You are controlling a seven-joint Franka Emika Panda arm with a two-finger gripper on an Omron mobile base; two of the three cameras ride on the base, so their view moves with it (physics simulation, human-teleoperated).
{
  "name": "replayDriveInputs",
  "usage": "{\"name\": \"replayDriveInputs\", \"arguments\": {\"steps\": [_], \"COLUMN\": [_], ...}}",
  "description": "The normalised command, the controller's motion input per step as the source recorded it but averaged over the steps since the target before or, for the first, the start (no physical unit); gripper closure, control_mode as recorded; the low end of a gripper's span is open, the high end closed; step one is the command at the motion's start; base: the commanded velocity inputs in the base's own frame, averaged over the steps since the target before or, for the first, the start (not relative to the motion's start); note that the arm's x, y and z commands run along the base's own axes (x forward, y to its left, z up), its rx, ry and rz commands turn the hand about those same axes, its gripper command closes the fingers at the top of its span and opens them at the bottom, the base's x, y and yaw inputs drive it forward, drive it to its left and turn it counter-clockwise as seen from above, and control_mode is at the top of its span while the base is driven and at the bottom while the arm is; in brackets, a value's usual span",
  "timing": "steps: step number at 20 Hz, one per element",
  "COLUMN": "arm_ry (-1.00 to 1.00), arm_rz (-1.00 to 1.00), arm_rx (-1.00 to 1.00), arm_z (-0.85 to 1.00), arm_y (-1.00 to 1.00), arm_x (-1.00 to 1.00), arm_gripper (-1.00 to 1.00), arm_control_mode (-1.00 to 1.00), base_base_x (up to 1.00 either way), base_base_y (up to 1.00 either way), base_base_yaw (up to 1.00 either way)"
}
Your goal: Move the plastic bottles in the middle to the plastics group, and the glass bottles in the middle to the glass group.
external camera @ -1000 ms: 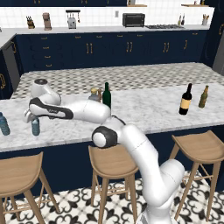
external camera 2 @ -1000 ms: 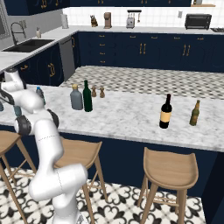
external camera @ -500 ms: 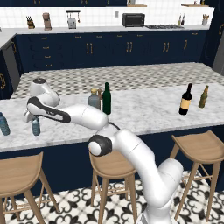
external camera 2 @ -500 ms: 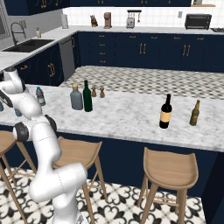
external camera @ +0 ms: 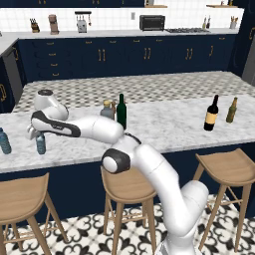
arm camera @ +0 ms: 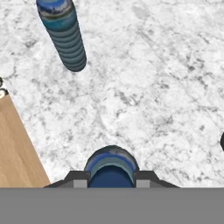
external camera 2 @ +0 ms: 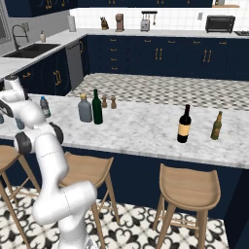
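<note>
Lowered: translucent pale-blue water bottle, clamped upright.

My gripper has matt dark fingers, closed on a translucent blue plastic water bottle with a smooth cap. Beyond it on the counter, polished white marble with grey veining, stands a second ribbed plastic bottle, slightly glossy. At the counter's near edge sit wooden stools with a smooth, satin tan finish. Farther along the counter, a dark-green glass bottle looks glossy, and the grey bottle beside it duller.
</note>
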Motion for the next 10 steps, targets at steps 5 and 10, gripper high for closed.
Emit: {"name": "replayDriveInputs", "arguments": {"steps": [5, 10], "arm_ry": [0.00, 0.00], "arm_rz": [0.00, 0.00], "arm_rx": [0.00, 0.00], "arm_z": [0.00, 0.00], "arm_y": [0.00, 0.00], "arm_x": [0.00, 0.00], "arm_gripper": [-1.00, -1.00], "arm_control_mode": [-1.00, -1.00], "base_base_x": [0.00, 0.00], "base_base_y": [0.00, 0.00], "base_base_yaw": [0.00, 0.00]}}
